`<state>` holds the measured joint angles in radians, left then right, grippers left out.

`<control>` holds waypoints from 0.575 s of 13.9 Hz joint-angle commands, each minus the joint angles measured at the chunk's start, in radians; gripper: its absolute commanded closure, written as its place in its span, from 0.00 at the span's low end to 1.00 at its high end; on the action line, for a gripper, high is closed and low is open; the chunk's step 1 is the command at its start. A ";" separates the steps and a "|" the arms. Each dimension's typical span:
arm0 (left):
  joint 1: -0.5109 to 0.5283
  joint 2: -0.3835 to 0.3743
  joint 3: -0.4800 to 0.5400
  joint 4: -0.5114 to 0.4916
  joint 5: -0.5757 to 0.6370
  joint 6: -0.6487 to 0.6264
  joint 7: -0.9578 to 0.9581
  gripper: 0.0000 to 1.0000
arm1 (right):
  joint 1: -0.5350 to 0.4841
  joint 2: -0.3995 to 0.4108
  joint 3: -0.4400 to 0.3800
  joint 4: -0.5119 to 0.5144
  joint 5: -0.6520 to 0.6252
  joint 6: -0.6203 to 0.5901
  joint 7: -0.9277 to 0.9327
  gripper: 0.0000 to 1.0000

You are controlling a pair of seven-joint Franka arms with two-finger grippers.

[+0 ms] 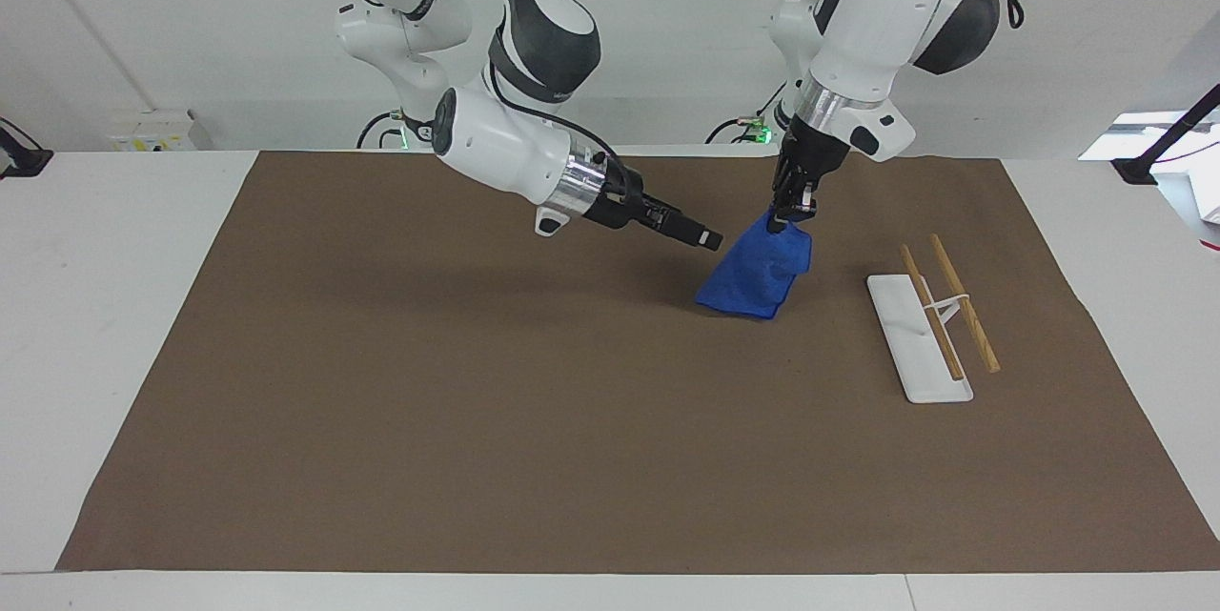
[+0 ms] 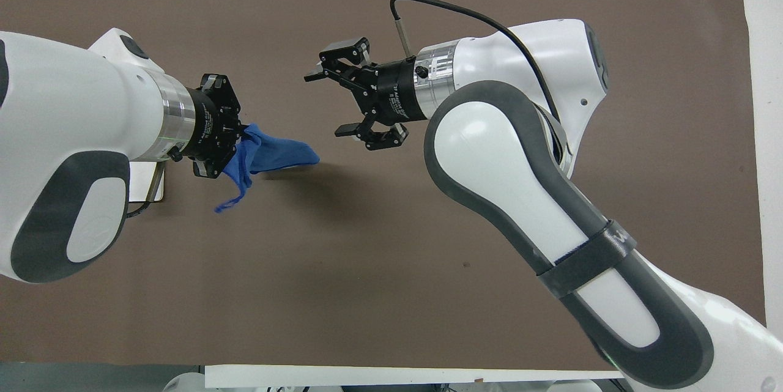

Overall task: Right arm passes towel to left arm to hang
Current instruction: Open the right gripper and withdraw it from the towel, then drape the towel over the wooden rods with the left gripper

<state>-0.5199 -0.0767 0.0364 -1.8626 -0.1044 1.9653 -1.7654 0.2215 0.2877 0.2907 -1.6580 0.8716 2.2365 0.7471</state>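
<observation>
Blue fuzzy towel (image 1: 758,275) dangles bunched (loop trailing) from left jaws, clamped; right jaws spread wide, holding nothing.

The towel (image 1: 758,273) is bright blue, plain, without pattern. Both arms are white with dark-grey panels; the left hand (image 1: 787,211) and the right hand (image 1: 701,236) are black. The table (image 1: 95,306) is white, covered by a plain brown mat (image 1: 477,401). At the right of the frame, a white rack (image 1: 917,339) carries two light wooden rods (image 1: 965,301).
</observation>
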 commanded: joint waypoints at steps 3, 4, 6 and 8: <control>-0.015 0.021 0.013 0.087 0.139 -0.122 0.191 1.00 | -0.210 -0.021 0.004 -0.036 -0.443 -0.144 -0.362 0.00; -0.012 0.046 0.014 0.139 0.144 -0.188 0.280 1.00 | -0.288 -0.022 0.004 -0.028 -0.465 -0.202 -0.406 0.00; 0.003 0.080 0.022 0.233 0.149 -0.322 0.421 1.00 | -0.373 -0.050 0.001 -0.023 -0.627 -0.265 -0.544 0.00; 0.023 0.092 0.023 0.261 0.221 -0.370 0.509 1.00 | -0.413 -0.090 0.002 -0.008 -0.796 -0.302 -0.595 0.00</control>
<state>-0.5132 -0.0308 0.0544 -1.6762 0.0622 1.6674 -1.3503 -0.1690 0.2569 0.2776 -1.6641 0.2026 1.9726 0.1939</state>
